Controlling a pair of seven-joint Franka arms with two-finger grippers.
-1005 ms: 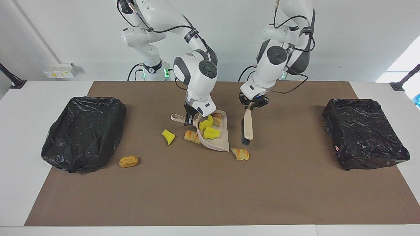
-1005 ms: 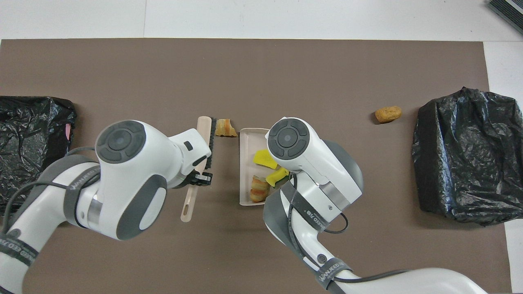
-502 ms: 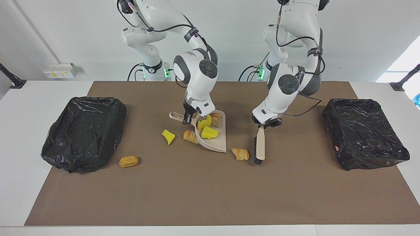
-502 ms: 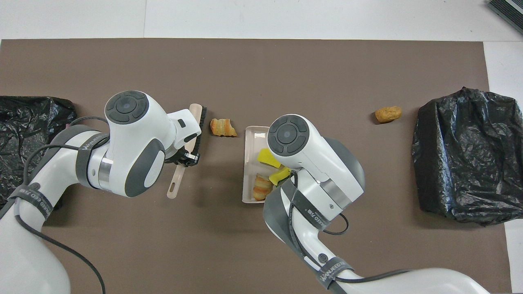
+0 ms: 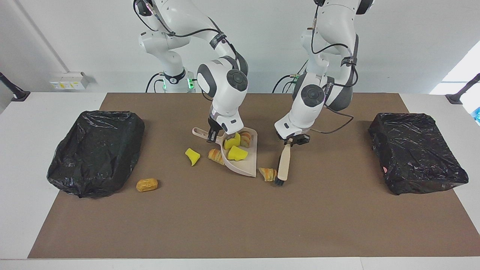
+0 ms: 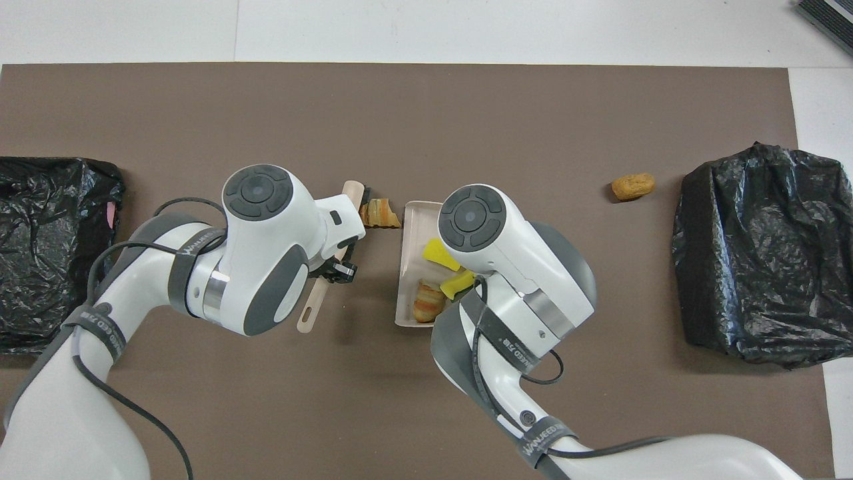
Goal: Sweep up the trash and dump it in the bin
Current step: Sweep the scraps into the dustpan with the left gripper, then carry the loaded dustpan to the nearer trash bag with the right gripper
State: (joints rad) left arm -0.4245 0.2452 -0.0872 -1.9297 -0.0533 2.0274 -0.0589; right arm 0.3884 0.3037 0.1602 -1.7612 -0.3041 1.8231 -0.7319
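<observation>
brush against pastry at the dustpan's lip

left gripper (image 5: 290, 141) clamps the brush (image 5: 283, 164) handle, bristles down on the mat touching a pastry piece (image 5: 268, 174) right at the dustpan (image 5: 245, 167) mouth. right gripper (image 5: 212, 135) grips the dustpan handle; in the dustpan sit two yellow sponge wedges (image 5: 235, 149) and a pastry bit (image 5: 246, 138). beside the dustpan, toward the right arm's end, another pastry (image 5: 216, 155) touches its wall, then a yellow wedge (image 5: 192, 155), then a bun (image 5: 147, 185) well apart.
</observation>
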